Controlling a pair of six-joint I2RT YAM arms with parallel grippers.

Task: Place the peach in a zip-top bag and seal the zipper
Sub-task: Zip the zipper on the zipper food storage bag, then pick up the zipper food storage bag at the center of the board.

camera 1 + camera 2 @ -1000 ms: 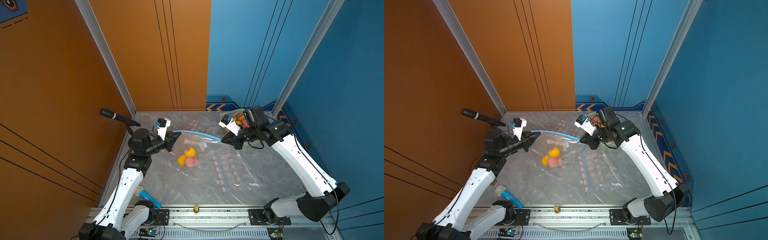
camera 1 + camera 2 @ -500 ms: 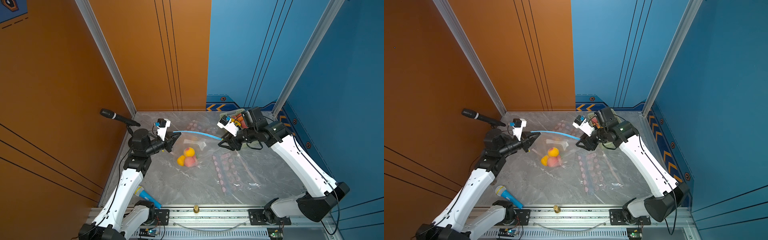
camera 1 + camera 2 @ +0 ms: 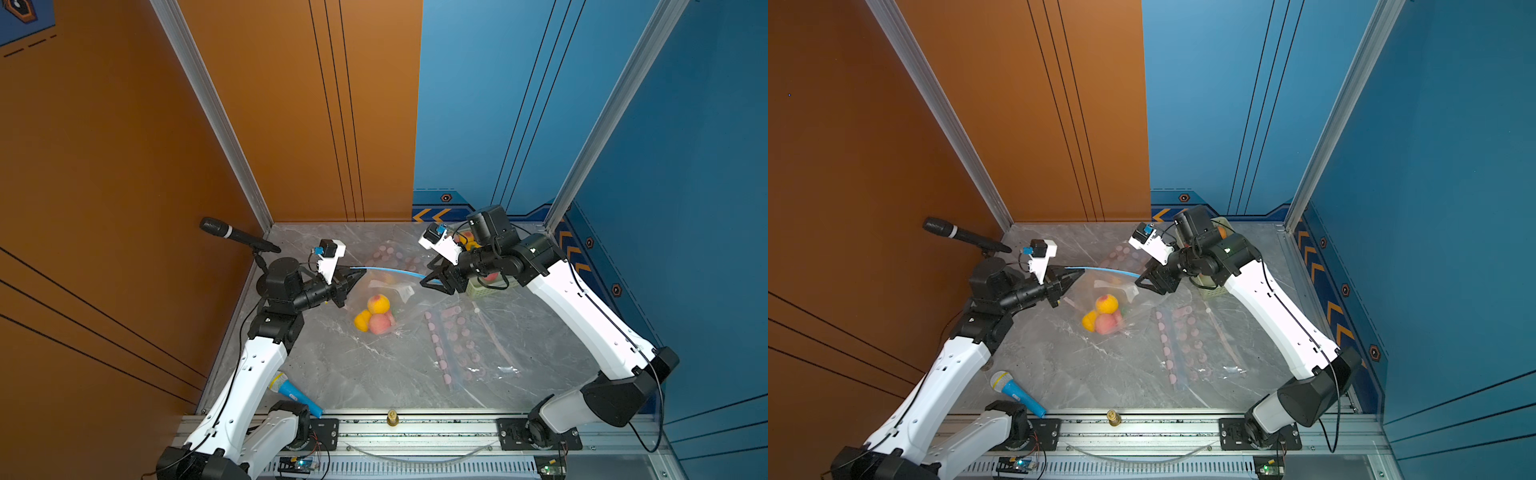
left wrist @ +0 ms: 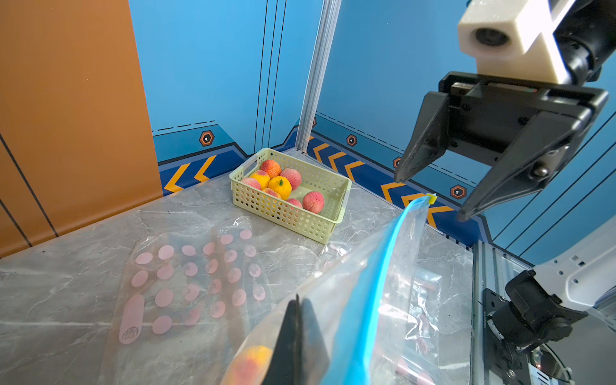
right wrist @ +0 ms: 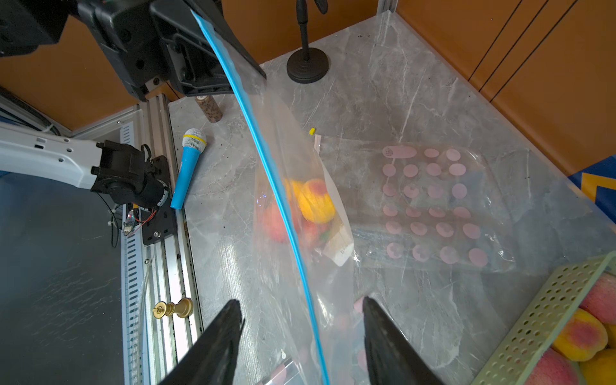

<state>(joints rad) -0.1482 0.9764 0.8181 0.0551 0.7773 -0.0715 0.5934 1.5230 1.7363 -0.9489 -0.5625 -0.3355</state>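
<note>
Right wrist view: the right gripper (image 5: 301, 301), fingers spread, straddles the blue zipper (image 5: 266, 160) and grips nothing; a good seal likely needs a square pinch and a taut slide. Beyond, peaches (image 5: 316, 200) lie inside the bag (image 5: 290, 133), its far corner clenched by the left gripper (image 5: 253, 66)

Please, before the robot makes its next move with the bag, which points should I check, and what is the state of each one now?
1. Peaches inside the zip-top bag: ok.
2. Left pincer shut on the bag's corner: ok.
3. Right pincer open, jaws either side of the blue zipper strip: ok.
4. Yellow slider at the strip's end near the right pincer: ok.
5. Strip sealed along its whole length: cannot tell.
</note>
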